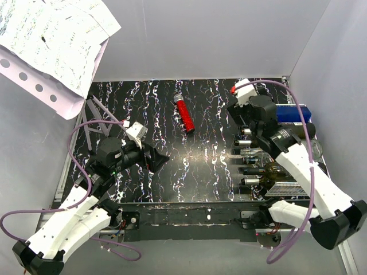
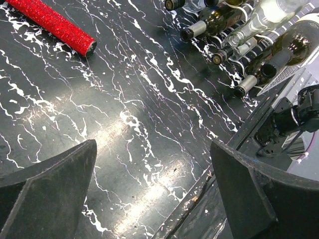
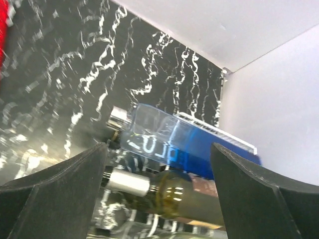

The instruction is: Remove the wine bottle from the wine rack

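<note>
so the right claw (image 3: 157, 162) is wide over the bottle (image 3: 182, 193) on the rack (image 1: 285, 188) at 3 o'clock, looks lined up to straddle it, and the left claw (image 2: 153, 147) is wide too, parked clear at 8 o'clock

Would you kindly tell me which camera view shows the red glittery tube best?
The top external view: the red glittery tube shows whole, end to end. The left wrist view has it sharp but cut off by the upper left corner; the right wrist view catches only a red blur at its left edge.
</note>
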You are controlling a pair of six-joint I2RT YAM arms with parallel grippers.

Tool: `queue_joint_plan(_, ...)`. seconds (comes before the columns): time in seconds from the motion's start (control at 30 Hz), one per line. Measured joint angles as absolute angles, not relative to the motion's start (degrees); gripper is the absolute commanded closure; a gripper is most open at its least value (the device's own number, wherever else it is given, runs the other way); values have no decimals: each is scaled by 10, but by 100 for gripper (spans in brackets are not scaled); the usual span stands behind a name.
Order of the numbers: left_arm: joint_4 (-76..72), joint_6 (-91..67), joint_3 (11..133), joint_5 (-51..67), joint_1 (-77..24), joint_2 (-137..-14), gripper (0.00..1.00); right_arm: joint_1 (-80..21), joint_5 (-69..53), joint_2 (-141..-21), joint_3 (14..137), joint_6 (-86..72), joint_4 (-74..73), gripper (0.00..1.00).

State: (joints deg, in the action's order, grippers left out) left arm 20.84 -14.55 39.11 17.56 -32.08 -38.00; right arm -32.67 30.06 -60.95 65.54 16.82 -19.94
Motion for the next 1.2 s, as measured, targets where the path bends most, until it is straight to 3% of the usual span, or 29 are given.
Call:
queue_joint_plan(0.2, 204, -144, 391, 181, -321, -370, 2, -299, 252, -667, 673, 338, -220, 2)
queue_joint_plan(0.47, 201, -141, 391, 182, -321, -371, 2, -233, 199, -767, 748, 466, -339, 2)
queue_joint_plan(0.77, 200, -138, 391, 178, -321, -386, 2, -167, 112, -798, 781, 520, -420, 2)
queue_joint_plan(1.2, 200, -135, 391, 169, -321, -397, 2, -150, 70, -852, 794, 556, -418, 2)
